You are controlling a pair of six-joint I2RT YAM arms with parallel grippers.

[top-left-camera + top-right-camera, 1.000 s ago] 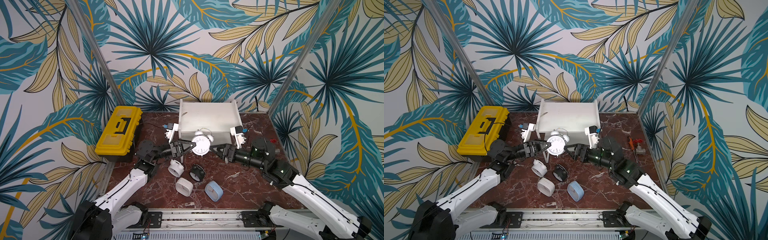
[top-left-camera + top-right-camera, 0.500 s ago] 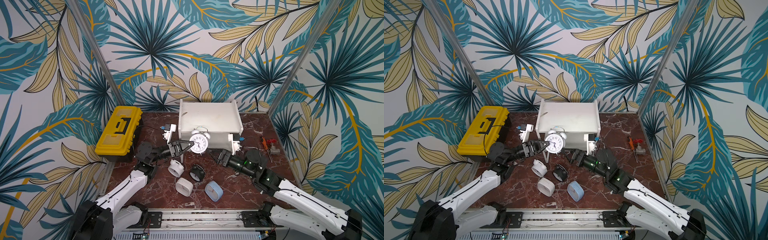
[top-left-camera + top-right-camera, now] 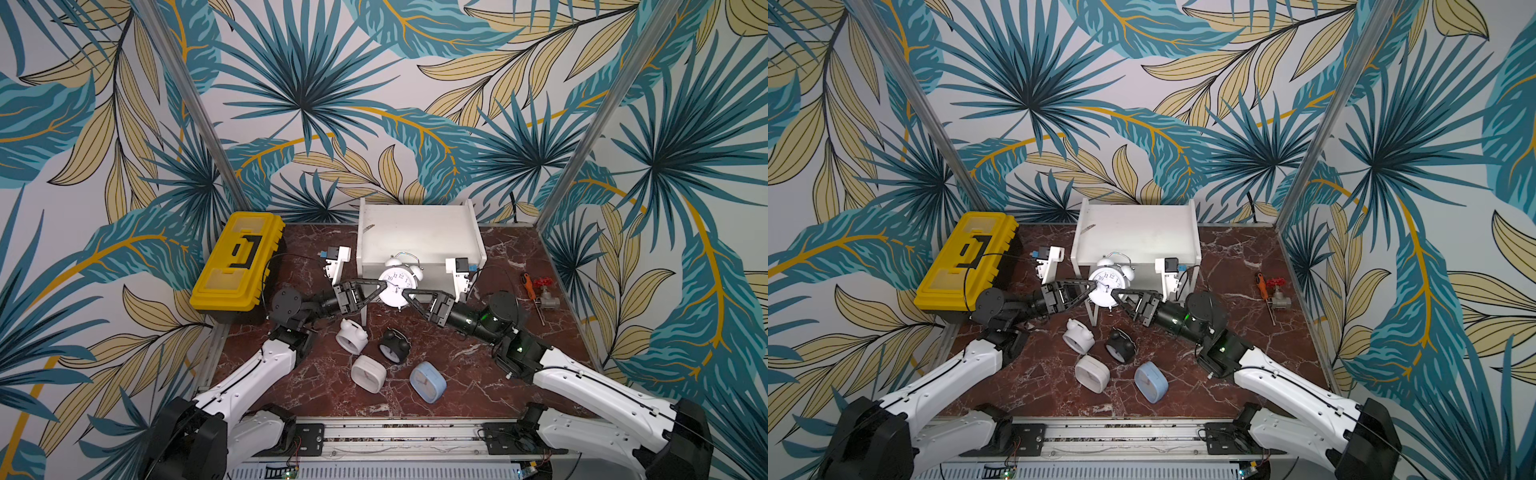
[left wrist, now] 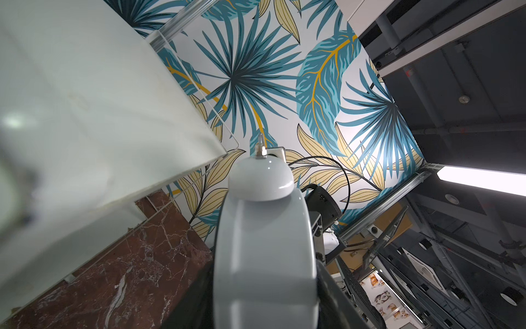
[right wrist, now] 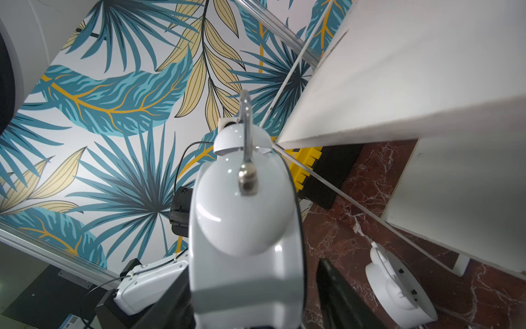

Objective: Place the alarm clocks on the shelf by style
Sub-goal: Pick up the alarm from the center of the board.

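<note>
A white twin-bell alarm clock [image 3: 397,284] [image 3: 1106,284] hangs in front of the white shelf [image 3: 419,232] [image 3: 1136,232], dial up. My left gripper [image 3: 384,283] [image 4: 264,299] is shut on its left rim. My right gripper [image 3: 407,295] [image 5: 250,299] straddles its right rim, still open: one finger [image 5: 170,302] touches, the other finger [image 5: 336,284] stands off by a gap. On the table lie a second white twin-bell clock [image 3: 351,336] [image 5: 398,287], a black one [image 3: 392,347], a white rounded-square one [image 3: 368,374] and a light blue one [image 3: 428,381].
A yellow toolbox [image 3: 239,262] stands left of the shelf. An orange screwdriver [image 3: 527,282] and a red-handled valve [image 3: 546,297] lie at the right. Patterned walls close the table on three sides.
My right gripper drew back, then came in to the clock's right rim, its jaws narrowing round it. The left gripper kept hold and held the clock nearly still in front of the shelf.
</note>
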